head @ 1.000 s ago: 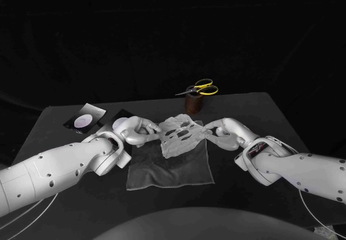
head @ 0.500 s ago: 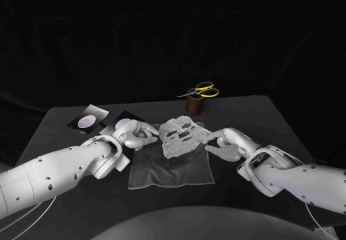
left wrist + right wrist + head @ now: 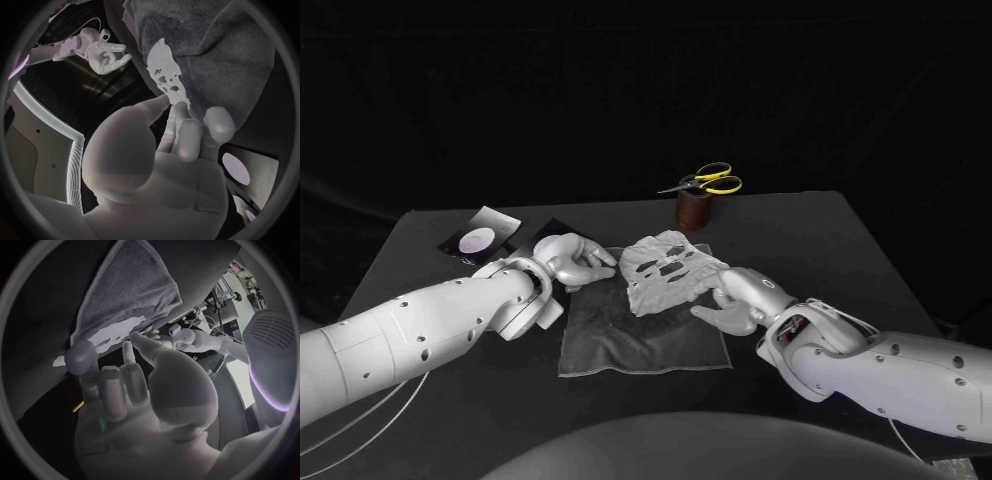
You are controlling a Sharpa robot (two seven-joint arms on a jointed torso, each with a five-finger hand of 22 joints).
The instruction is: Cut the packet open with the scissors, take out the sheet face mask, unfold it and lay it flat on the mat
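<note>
Step in hand: unfold and flatten; packet looks already cut and emptied, my read

Head view: sheet mask [image 3: 668,268] lies rumpled on the mat [image 3: 639,345], between the two hands, not flat. The left hand [image 3: 574,262] is just beside one edge, fingers bunched and pointing at it. The right hand [image 3: 740,298] is near the opposite edge, fingers loosely curled with nothing in them. The packet [image 3: 476,238] sits beyond the left hand, well apart from the mask. The scissors [image 3: 704,181] stand in a brown cup [image 3: 691,210] past the mask, well apart from both hands

Left wrist view: own fingertips [image 3: 181,112] are right at the mask's near end; touching or pinching, cannot tell. The right hand across the sheet is curled, holds nothing and is apart from it

Right wrist view: own fingers [image 3: 115,385] are raised and hold nothing. The mask is past the fingertips on the mat, with no contact that I can make out

Next move, judgement: each hand needs a light pinch on an opposite edge, then pull outward and lower it flat. The sheet looks thin and limp, so it will likely fold back or cling to fingers
</note>
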